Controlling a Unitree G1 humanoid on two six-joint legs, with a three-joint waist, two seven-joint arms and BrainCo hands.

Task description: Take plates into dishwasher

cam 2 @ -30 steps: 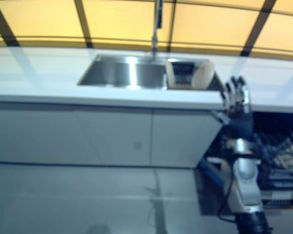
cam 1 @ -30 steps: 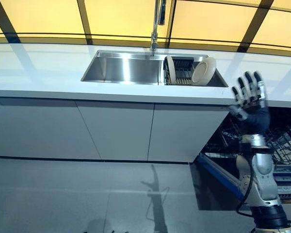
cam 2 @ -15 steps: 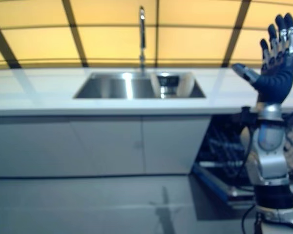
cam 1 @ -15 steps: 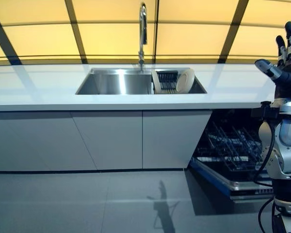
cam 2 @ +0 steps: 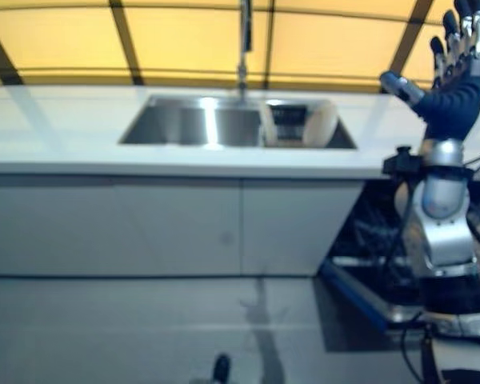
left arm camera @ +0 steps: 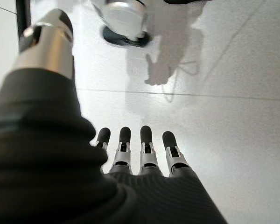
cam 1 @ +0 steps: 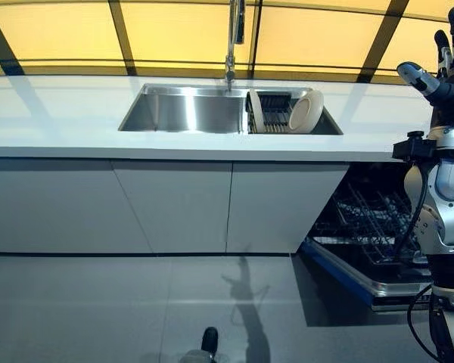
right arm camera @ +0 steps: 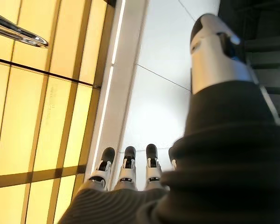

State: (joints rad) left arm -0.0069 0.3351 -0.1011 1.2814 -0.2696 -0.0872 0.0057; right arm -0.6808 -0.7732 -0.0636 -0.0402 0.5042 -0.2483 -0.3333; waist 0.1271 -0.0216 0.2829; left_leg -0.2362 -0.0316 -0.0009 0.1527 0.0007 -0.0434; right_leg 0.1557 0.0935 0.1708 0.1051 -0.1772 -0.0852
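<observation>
Our right hand [cam 1: 448,68] is raised, fingers spread and empty, left hand [left arm camera: 144,158] relaxed over the floor, while the plates [cam 1: 306,112], stiff, slick and breakable, stand at the sink's [cam 1: 183,110] right end, best gripped by the rim.

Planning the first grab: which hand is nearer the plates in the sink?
Right. The right hand is raised open over the counter, to the right of the plates in the sink. The left hand hangs open over the floor, well away from them.
</observation>
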